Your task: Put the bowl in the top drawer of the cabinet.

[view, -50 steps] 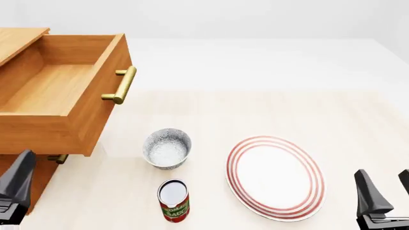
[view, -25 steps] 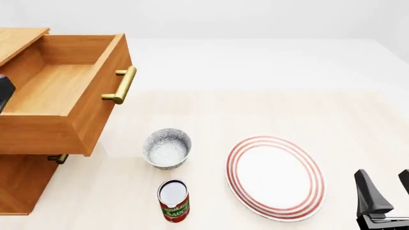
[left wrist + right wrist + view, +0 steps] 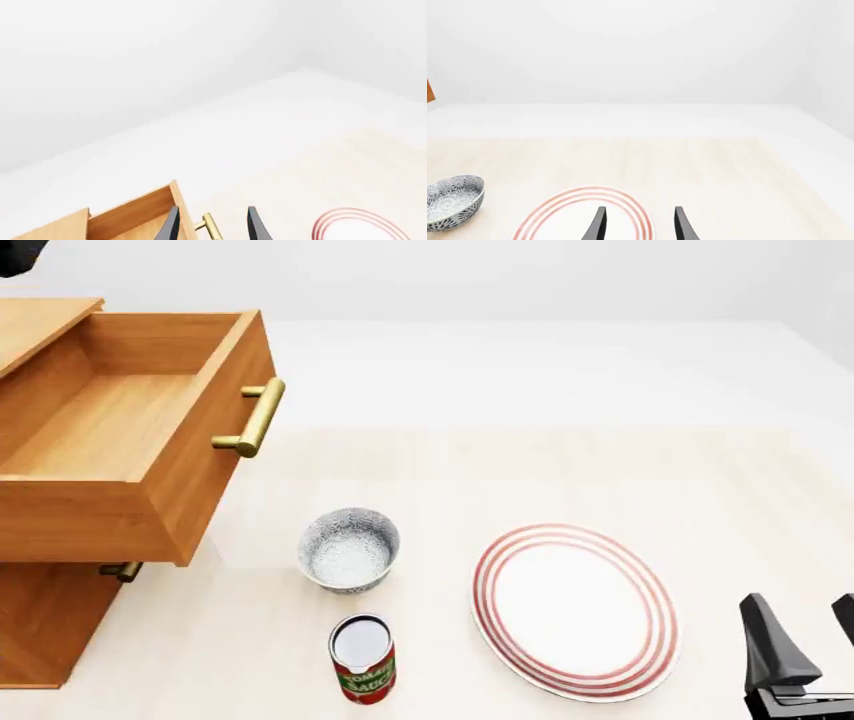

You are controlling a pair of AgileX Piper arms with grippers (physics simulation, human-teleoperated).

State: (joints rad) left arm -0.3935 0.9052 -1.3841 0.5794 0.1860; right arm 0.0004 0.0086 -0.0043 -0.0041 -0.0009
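The speckled blue-grey bowl (image 3: 348, 550) stands upright on the table in front of the cabinet (image 3: 40, 625); the right wrist view also shows this bowl (image 3: 452, 200). The top drawer (image 3: 127, 435) is pulled out, and nothing lies inside it. Its brass handle (image 3: 251, 418) faces the table. My left gripper (image 3: 213, 210) is open and high up, with the drawer's handle (image 3: 210, 227) seen between its fingers, farther off. In the front view only a dark bit of the left gripper (image 3: 14, 254) shows, at the top left corner. My right gripper (image 3: 807, 612) is open and holds nothing, low beside the plate.
A red-ringed white plate (image 3: 577, 610) lies right of the bowl. A red tomato sauce can (image 3: 363, 658) stands just in front of the bowl. The lower drawer's small handle (image 3: 120, 570) shows under the open drawer.
My left gripper has risen from the front left corner, past the drawer, to the top left corner of the front view. The right gripper and the objects have not moved.
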